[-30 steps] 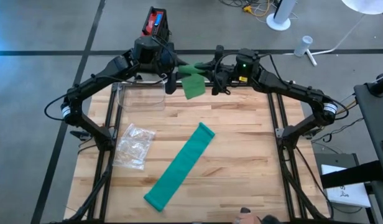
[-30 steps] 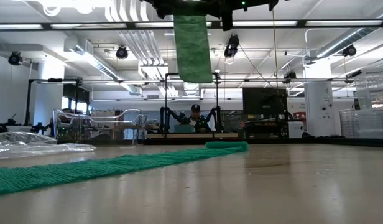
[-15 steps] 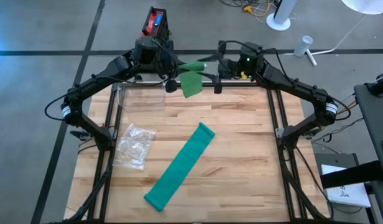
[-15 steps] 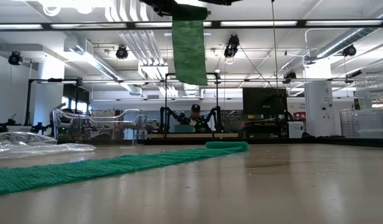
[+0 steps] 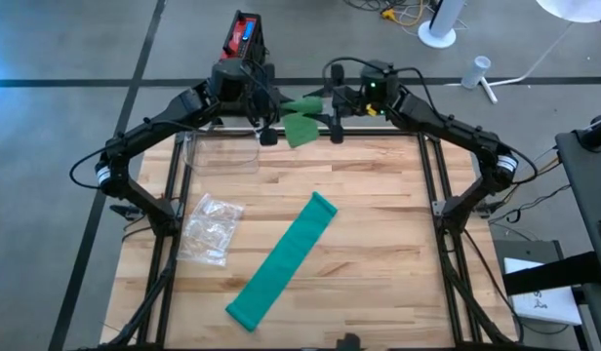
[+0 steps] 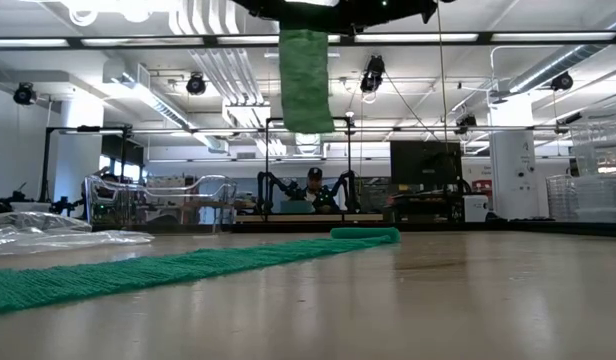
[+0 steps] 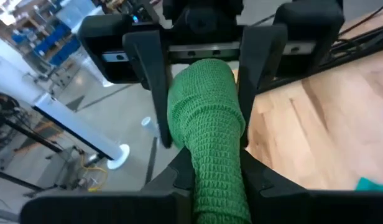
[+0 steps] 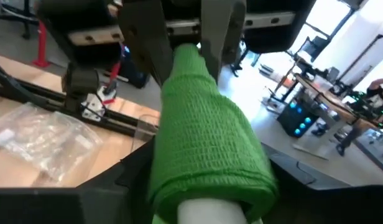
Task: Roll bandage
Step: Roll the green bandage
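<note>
A green bandage roll [image 5: 302,104] hangs in the air over the table's far edge, between my two grippers. Its loose tail [image 6: 306,80] hangs straight down, clear of the table. My left gripper [image 5: 273,115] is shut on one end of the roll. My right gripper [image 5: 330,105] is open, and its fingers [image 7: 154,93] stand on either side of the roll's other end, where a white core [image 8: 210,208] shows. A second, teal bandage strip [image 5: 281,261] lies flat and slantwise on the wooden table [image 5: 379,253]. My left gripper pinches the roll's near end [image 7: 213,186] between its two fingers [image 7: 182,179]. It comes roughly level from the table's left, and the fingers lie along the roll. The roll is lifted clear of the table, and its tail hangs slack below.
A crumpled clear plastic bag [image 5: 211,229] lies at the table's left. A clear plastic box [image 5: 222,151] stands at the far left, close below my left arm. In the low view, a person sits far off in the room beyond the table.
My right hand has turned about its own long line and shifted a little toward the table's far edge, staying at the roll. The roll and its hanging tail have kept their place over the far edge, between the two grippers.
</note>
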